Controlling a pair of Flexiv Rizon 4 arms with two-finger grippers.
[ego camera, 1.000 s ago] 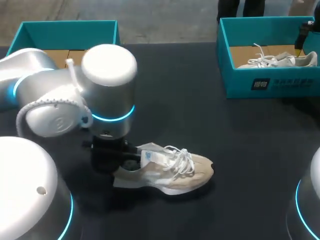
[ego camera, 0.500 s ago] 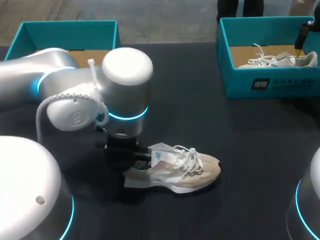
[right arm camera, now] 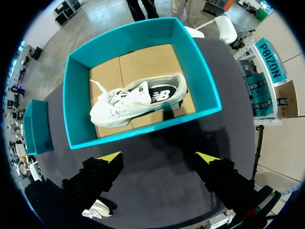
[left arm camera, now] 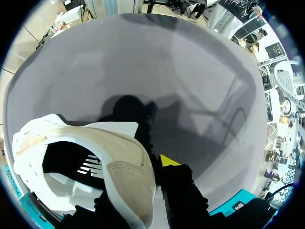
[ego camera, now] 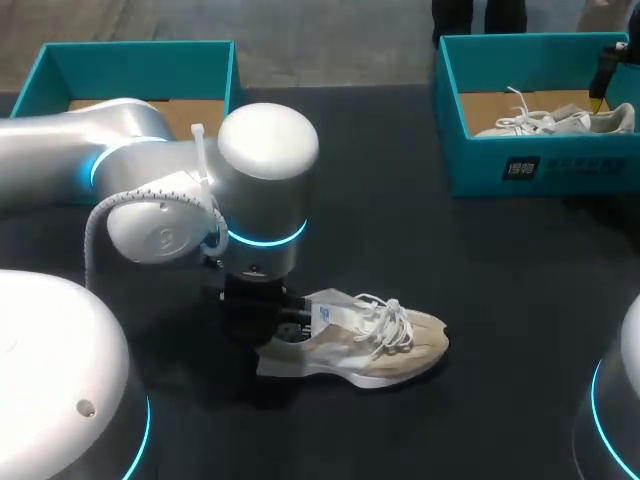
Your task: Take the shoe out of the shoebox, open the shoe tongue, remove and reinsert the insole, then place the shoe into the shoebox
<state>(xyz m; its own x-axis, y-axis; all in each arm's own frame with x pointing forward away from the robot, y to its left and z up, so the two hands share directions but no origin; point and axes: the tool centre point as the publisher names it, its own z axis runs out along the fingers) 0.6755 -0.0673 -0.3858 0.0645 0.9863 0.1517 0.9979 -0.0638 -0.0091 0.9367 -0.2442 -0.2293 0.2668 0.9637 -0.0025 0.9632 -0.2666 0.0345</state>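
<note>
A beige suede sneaker with white laces [ego camera: 365,345] lies on its sole on the black counter [ego camera: 400,230], out of the teal cardboard shoebox [ego camera: 135,60], its heel wall pinched by the left gripper [left arm camera: 143,176]. A dark insole [left arm camera: 78,164] sits inside and the laces look tied, so tongue, insole and return likely remain. The right gripper [right arm camera: 158,160] hangs wide open, empty, above a second teal box [right arm camera: 78,102] holding a white sneaker [right arm camera: 136,102].

Shoe [ego camera: 360,345] on table [ego camera: 400,240] centre, L gripper [ego camera: 272,325] at heel — 2nd shoe [ego camera: 550,120] in R shoebox [ego camera: 500,165].
</note>
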